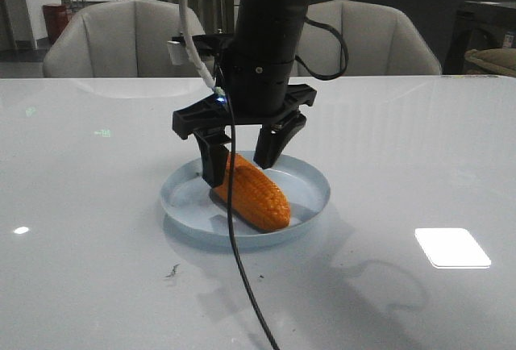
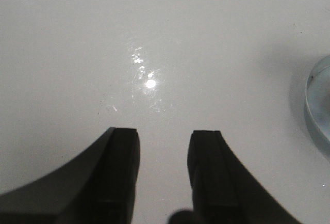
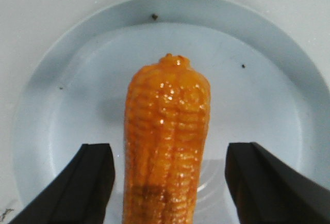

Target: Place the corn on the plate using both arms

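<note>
Corn [image 1: 251, 193] lying flat in plate [image 1: 310, 174], untouched. Right gripper [image 1: 243, 159] open, fingers [image 3: 87, 182] straddling the cob with clear gaps. Left gripper [image 2: 163, 146] open over bare table [image 2: 154, 53], beside plate rim

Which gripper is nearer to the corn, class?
The right. The right gripper straddles the corn on the plate, fingers open on either side. The left gripper hangs over bare table, with only the plate's edge in its view.

No legible text, labels, brands or numbers in any view; background signage too blurred to read.
</note>
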`<state>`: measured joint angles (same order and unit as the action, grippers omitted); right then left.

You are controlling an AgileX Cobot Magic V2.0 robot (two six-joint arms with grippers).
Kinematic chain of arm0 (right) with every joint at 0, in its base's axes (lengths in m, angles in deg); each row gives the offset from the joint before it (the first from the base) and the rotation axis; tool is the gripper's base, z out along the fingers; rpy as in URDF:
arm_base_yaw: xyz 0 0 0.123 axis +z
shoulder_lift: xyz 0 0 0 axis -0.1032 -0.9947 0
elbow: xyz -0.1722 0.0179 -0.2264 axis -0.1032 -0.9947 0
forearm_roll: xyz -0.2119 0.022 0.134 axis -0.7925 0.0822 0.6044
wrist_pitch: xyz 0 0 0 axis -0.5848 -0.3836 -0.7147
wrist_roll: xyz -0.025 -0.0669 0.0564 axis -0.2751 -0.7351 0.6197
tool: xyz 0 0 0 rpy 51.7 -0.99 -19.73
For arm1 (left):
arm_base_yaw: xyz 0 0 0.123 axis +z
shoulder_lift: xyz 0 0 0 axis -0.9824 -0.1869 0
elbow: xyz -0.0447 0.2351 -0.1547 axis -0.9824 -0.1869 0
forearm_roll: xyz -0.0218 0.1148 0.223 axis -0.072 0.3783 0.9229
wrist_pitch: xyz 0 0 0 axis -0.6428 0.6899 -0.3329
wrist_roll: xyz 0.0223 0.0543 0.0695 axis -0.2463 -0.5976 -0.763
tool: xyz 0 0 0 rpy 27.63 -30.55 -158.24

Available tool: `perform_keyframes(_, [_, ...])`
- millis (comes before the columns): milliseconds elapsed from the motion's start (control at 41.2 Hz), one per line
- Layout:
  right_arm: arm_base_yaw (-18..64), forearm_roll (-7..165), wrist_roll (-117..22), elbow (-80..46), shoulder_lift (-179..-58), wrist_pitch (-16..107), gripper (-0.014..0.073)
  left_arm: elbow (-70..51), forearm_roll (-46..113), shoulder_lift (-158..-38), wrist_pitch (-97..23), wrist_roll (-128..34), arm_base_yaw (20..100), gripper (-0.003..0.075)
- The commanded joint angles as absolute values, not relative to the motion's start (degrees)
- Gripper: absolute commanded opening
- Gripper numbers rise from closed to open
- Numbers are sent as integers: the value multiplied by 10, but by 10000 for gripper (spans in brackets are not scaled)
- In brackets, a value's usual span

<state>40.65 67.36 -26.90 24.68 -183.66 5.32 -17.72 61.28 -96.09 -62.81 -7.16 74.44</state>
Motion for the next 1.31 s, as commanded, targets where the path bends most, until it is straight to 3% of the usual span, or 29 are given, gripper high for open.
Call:
perform_keyframes(0, [397,665,-273,300,-1795,9,566,-162,609,-952,-586,-64,746,308])
perform_keyframes(364, [260,676,-253,362,-1689,-32,566,-162,609,-952,-586,-64,746,308])
perform_keyframes(704, [118,702,-283,336,-1494,-57,566,-162,608,-952,-586,-64,746,308])
perform_keyframes(874, [92,699,-304,202,-1350,11,566,-162,608,-952,-585,-64,746,308])
perform_keyframes(1117, [38,697,-282,-117,-1138,143,566,-162,604,-952,-585,-64,746,308])
perform_keyframes(1287, [35,705,-281,-257,-1064,161,566,-162,603,-952,-585,-64,746,308])
